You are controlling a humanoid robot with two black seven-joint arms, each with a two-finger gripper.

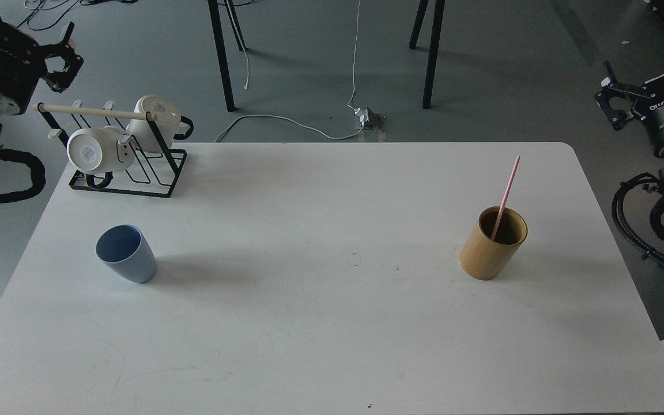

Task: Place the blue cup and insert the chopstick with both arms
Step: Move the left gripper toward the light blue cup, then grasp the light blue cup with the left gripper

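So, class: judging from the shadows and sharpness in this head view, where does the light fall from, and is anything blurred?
Head view: the blue cup and bamboo holder cast soft shadows to their right, suggesting diffuse light from the left; no harsh glare on the white table; the pink chopstick stays sharp; nothing looks blurred.

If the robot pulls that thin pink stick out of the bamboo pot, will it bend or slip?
The pink chopstick looks straight and rigid, so probably stiff. It is thin and smooth, so it may slip or twist. It leans loosely in the bamboo holder, so it should lift freely.
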